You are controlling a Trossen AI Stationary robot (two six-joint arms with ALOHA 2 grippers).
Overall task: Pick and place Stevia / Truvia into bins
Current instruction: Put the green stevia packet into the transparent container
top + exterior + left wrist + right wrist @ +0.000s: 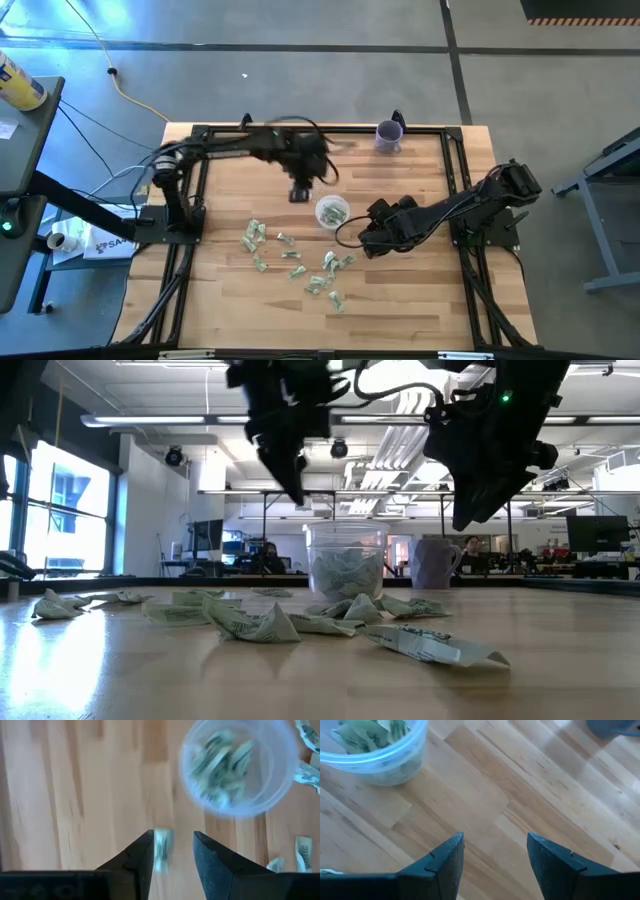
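Note:
The clear cup [332,212] stands upright on the wooden table, with several green and white packets inside [227,765]. More Stevia packets [300,265] lie scattered on the table nearer the front edge. My left gripper [300,194] hangs above the table, just left of and beyond the cup, fingers open. One blurred packet [162,847] shows between its fingers. My right gripper [362,240] hovers open to the cup's right, nothing between its fingers [495,837]. My left gripper [173,835] is open and points steeply down. A packet shows close against the inner face of one finger [145,855]. It lies on the table below, clear of that finger.
A purple cup [389,135] stands at the table's far edge, right of centre. Dark frame rails [200,180] run along the table's sides and back. Bare wood lies between the clear cup and the purple cup. A person [470,545] sits in the room behind the table.

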